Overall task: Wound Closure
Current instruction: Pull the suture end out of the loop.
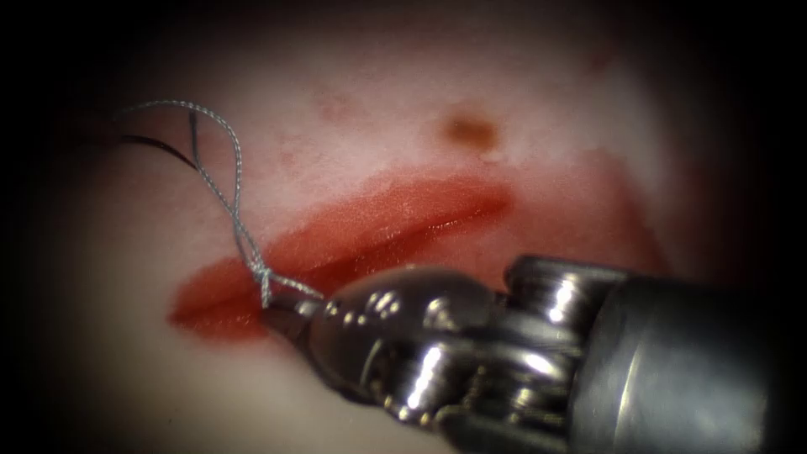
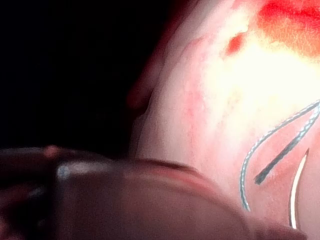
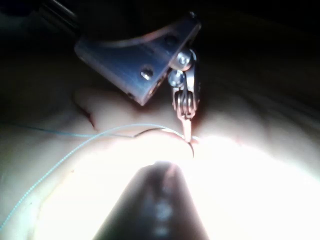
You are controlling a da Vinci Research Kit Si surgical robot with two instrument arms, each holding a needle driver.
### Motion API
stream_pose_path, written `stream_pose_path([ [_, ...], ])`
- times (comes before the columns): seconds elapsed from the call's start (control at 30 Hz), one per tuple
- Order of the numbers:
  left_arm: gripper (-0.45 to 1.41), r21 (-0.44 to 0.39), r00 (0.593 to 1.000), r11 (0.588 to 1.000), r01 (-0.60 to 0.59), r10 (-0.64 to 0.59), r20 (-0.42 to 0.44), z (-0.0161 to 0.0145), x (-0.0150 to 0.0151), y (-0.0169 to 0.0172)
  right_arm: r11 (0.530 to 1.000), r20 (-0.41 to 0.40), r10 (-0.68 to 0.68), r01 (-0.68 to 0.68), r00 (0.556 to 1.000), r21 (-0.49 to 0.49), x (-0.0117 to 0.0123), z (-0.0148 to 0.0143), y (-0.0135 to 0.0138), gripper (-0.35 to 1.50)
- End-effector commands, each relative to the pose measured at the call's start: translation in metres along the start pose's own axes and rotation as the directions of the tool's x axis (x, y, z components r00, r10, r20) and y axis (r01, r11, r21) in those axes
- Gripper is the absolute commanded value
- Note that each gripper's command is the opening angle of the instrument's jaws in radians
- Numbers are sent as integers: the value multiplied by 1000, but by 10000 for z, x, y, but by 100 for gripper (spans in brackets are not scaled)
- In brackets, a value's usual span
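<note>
Meanwhile, in the endoscope view, the right tool came in from the right and lay low across the tissue, its narrow tip at the left end of the cut. Its jaws were closed together on the thread just below a small knot that sat at the cut's edge. From the knot two strands of thread rose up and to the left, forming a long loop over the pale tissue left of the cut. Red fluid filled the cut along its length. The needle lay as a thin dark curve over the tissue well to the left of the cut, near the top of the loop, held in the left tool's jaws; whether its point was in the tissue could not be told. In the left wrist view, the curved needle stuck out from the left tool's tip, beside the thread. In the right wrist view, the left tool showed its closed tip at the needle, with thread running away from it.
</note>
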Motion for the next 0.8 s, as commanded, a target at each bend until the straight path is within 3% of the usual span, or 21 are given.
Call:
stream_pose_path([
  [0.03,-45,0,1000,1000,1,-1,8,-8,-11,0,999,19,-34,34,999,-9,17,0,1,-35],
  [0.27,-45,0,1000,1000,1,-1,8,-8,-11,0,993,39,-105,102,994,55,12,-10,1,-35],
  [0.4,-45,0,1000,1000,1,-1,7,-8,-11,0,930,40,-335,324,941,175,5,-14,2,-35],
  [0.43,-45,1,1000,1000,1,-1,7,-8,-11,0,894,36,-410,394,911,216,4,-15,3,-35],
  [0.47,-45,1,1000,1000,0,0,7,-9,-11,0,781,9,-574,544,819,306,3,-16,4,-35],
  [0.5,-45,1,1000,1000,0,0,7,-9,-11,0,781,9,-574,544,819,306,3,-16,4,-35],
  [0.53,-45,1,1000,1000,0,0,7,-9,-11,0,680,-27,-678,641,735,357,2,-17,5,-35],
  [0.57,-45,1,1000,1000,0,0,7,-9,-11,0,618,-44,-729,685,683,385,1,-18,4,-35],
  [0.63,-45,1,1000,1000,1,-1,7,-8,-11,0,532,-56,-791,729,610,430,0,-19,2,-35],
  [0.7,-45,0,1000,1000,2,-2,7,-8,-11,0,479,-59,-827,755,559,448,1,-21,1,-35],
  [0.73,-45,1,1000,1000,2,-2,7,-8,-10,0,429,-76,-854,780,514,456,1,-22,1,-35],
  [0.8,-45,1,1000,1000,2,-2,7,-9,-10,0,280,-124,-917,834,379,475,4,-25,3,-35],
])
